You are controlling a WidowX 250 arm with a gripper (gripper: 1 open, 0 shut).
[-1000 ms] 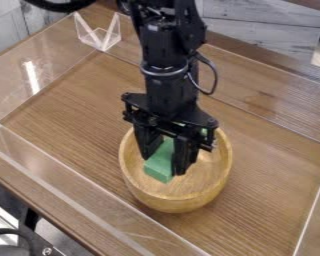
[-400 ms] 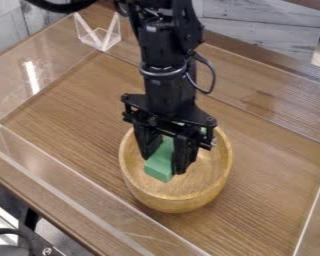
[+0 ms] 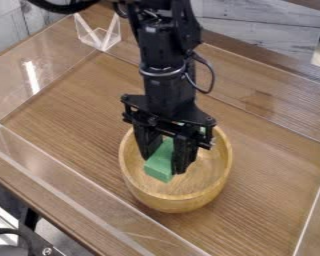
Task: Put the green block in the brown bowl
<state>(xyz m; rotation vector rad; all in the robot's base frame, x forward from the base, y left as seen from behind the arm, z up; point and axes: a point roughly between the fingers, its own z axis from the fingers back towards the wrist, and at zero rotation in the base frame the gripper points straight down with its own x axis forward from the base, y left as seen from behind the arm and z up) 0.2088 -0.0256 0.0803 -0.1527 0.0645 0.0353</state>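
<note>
Brown bowl (image 3: 139, 190) sits front-centre on the table. Green block (image 3: 162, 160) lies lengthwise inside its hollow, long axis nearer level, directly under the gripper (image 3: 172, 156), which is clamped on the block. Next: let go.

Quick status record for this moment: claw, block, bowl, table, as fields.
claw: pointing down inside the bowl, shut on the green block
green block: held lying lengthwise between the claw's fingers, down in the bowl's hollow
brown bowl: upright on the wooden table, under the arm
release: not yet done
</note>
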